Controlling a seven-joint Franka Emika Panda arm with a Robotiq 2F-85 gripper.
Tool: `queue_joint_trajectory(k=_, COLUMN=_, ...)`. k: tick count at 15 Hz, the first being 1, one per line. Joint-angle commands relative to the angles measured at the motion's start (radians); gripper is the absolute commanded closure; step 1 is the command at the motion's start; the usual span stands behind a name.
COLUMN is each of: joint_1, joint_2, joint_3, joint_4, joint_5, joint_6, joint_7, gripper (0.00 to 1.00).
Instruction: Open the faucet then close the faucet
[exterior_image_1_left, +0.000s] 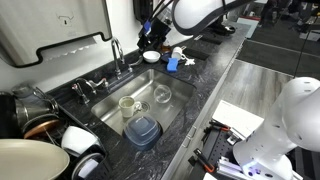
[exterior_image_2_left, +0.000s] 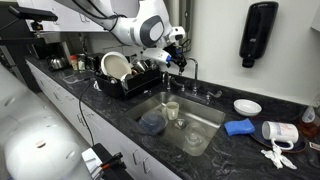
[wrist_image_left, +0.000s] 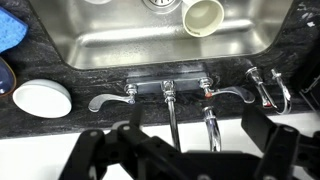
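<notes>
The faucet (exterior_image_1_left: 117, 52) is a slim chrome gooseneck at the back of the steel sink (exterior_image_1_left: 170, 110). It also shows in an exterior view (exterior_image_2_left: 191, 68) and in the wrist view (wrist_image_left: 171, 118), with lever handles on its left (wrist_image_left: 106, 99) and right (wrist_image_left: 236, 95). My gripper (exterior_image_2_left: 178, 47) hangs just above and beside the top of the spout; it also shows in an exterior view (exterior_image_1_left: 150, 36). In the wrist view the gripper (wrist_image_left: 196, 150) is open and empty. Its dark fingers stand wide apart, with the faucet neck seen between them.
Cups (exterior_image_1_left: 128, 103) and a blue container (exterior_image_1_left: 143, 130) lie in the sink. A dish rack with plates (exterior_image_2_left: 125, 72) stands beside it. A white bowl (exterior_image_2_left: 247, 106), blue sponge (exterior_image_2_left: 240, 127) and mug (exterior_image_2_left: 275, 132) sit on the dark counter. A soap dispenser (exterior_image_2_left: 258, 35) hangs on the wall.
</notes>
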Motion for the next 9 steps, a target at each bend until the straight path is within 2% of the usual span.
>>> queue_joint_trajectory(k=1, joint_1=-0.008, joint_2=0.020, joint_3=0.005, joint_4=0.018, joint_5=0.001, joint_6=-0.003, joint_7=0.000, gripper=0.00)
queue_joint_trajectory(k=3, joint_1=-0.010, joint_2=0.037, joint_3=0.005, joint_4=0.033, joint_5=0.001, joint_6=-0.003, joint_7=0.001, gripper=0.00)
queue_joint_trajectory(k=4, joint_1=0.008, joint_2=0.069, joint_3=-0.020, joint_4=0.055, joint_5=0.049, joint_6=-0.013, joint_7=-0.066, gripper=0.00)
queue_joint_trajectory(k=9, joint_1=0.005, joint_2=0.153, joint_3=-0.041, joint_4=0.101, joint_5=0.080, joint_6=0.004, joint_7=-0.162, gripper=0.00)
